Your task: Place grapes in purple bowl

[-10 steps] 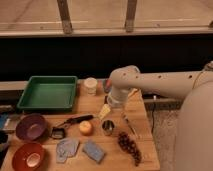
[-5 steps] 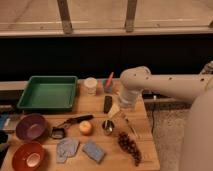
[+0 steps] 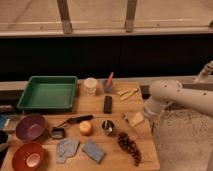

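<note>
Gripper [image 3: 135, 119] indistinct near grapes [image 3: 129, 146], arm [image 3: 172, 96] cut off at right

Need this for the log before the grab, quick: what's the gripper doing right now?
Gripper: open, holding nothing. It hangs over the right side of the table, just beyond the grapes, which lie on the wood.

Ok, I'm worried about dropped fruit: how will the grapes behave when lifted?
The grapes form a long loose bunch, so probably floppy, sagging when lifted. Round berries might detach and roll. The open claw sits just beyond them, nearby.
</note>
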You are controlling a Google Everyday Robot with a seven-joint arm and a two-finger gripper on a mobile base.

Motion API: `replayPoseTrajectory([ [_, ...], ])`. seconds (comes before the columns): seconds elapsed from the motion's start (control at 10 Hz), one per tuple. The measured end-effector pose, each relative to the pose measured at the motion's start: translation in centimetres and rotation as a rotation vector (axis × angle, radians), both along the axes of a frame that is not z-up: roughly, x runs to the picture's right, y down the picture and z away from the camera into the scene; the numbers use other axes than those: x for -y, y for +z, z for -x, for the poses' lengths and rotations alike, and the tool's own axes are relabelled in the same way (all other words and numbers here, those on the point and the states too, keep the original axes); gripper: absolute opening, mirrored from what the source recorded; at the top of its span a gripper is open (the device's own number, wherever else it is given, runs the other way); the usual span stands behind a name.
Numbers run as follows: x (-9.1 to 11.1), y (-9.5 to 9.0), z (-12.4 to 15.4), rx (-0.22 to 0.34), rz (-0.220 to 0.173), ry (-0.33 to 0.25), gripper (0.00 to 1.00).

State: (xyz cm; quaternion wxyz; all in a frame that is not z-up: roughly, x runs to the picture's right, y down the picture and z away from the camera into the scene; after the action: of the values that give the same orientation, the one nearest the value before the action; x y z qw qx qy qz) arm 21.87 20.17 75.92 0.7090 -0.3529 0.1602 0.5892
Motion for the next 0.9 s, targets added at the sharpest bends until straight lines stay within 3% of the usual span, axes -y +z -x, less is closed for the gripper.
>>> replayPoseTrajectory([
  [0.4, -3.6, 0.2, -0.8, 0.008, 0.034, 0.019, 0.8],
  [0.6, -4.5, 0.8, 1.4, 0.028, 0.05, 0.027, 0.8],
  [0.9, -5.0, 2.0, 7.6, 0.089, 0.073, 0.008, 0.8],
])
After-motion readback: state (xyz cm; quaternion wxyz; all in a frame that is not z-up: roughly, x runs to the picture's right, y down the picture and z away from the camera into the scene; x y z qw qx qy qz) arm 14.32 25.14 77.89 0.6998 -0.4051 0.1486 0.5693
